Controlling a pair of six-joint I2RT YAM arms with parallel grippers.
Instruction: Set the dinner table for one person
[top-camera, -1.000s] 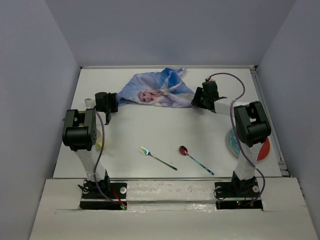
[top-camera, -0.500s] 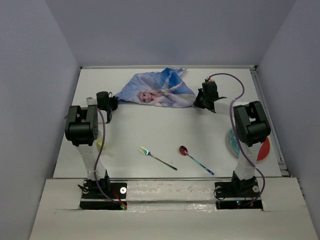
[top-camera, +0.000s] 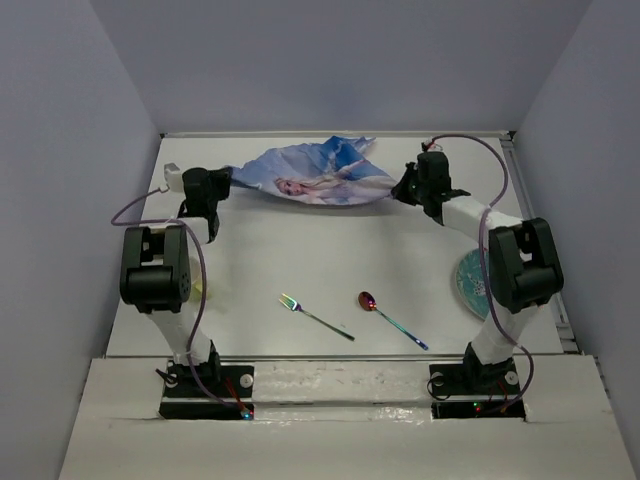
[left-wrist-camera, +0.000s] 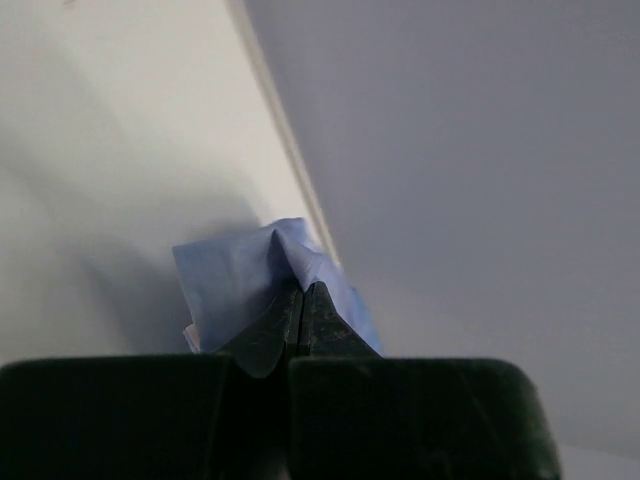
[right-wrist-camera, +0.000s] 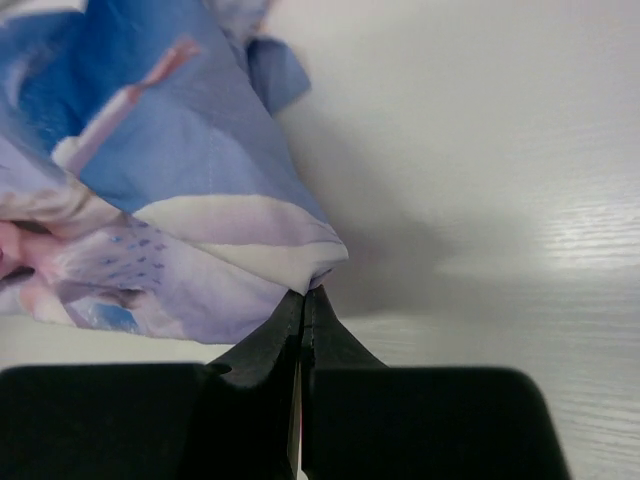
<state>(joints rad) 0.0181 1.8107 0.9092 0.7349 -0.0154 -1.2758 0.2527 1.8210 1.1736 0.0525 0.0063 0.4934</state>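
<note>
A plain grey back wall (top-camera: 340, 60), left wall (top-camera: 60, 180) and right wall (top-camera: 590, 150) box in the dinner table (top-camera: 300, 250). A white ledge (top-camera: 340, 435) runs along the front. The light is soft and even.

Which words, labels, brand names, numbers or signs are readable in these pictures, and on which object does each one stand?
No text can be read in any view.
The blue cartoon-princess cloth placemat: picture only, no lettering visible.
The round teal patterned plate: print too small to tell.
The iridescent metal fork and iridescent metal spoon: no marks visible.
The off-white dinner table: no print visible.
</note>
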